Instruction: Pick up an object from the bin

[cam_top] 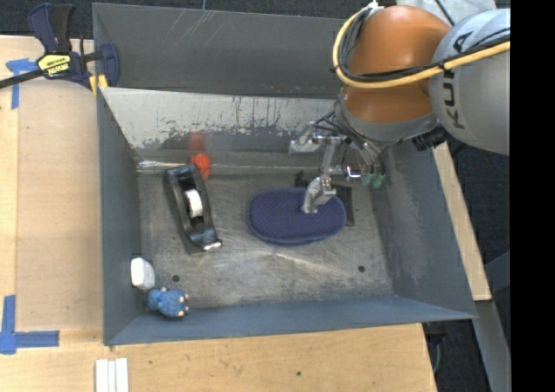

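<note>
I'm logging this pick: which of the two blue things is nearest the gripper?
The big flat dark-blue oval pad mid-bin; the gripper hangs over its right end. The small lumpy light-blue thing lies far off in the near-left corner.

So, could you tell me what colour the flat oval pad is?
The oval pad is dark blue, in the camera view.

Bin point(286, 276) holds tape dispenser point(192, 208), blue pad point(286, 224), blue toy point(166, 301).
</note>
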{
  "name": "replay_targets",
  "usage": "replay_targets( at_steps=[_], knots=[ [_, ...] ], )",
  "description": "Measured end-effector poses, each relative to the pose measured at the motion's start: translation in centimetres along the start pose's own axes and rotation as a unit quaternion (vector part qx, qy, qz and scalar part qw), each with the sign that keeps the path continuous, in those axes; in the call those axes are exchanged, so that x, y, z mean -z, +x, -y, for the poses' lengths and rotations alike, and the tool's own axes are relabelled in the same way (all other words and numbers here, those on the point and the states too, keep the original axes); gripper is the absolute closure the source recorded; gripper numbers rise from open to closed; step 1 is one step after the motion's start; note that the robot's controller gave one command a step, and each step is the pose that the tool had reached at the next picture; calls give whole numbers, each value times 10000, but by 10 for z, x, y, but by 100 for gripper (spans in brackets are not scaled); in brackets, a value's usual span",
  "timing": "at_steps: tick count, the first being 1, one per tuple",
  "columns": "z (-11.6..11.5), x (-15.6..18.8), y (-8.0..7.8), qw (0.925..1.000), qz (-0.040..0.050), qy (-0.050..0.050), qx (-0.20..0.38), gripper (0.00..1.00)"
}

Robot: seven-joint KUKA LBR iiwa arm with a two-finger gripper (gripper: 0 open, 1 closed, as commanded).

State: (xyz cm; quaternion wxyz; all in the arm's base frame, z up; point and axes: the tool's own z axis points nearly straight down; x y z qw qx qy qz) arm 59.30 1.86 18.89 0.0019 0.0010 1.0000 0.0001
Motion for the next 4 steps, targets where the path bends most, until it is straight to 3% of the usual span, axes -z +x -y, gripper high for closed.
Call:
replay_targets(
  at_steps=[1, 2, 3, 4],
  knots=[
    [47, -111, -10, 9765, 0, -48, 2156, 0],
    [49, -110, -10, 9765, -19, -38, 2156, 100],
    [16, -2, -20, 9765, 46, 5, 2153, 100],
    [10, 158, -8, 9781, 48, 10, 2081, 100]
  ],
)
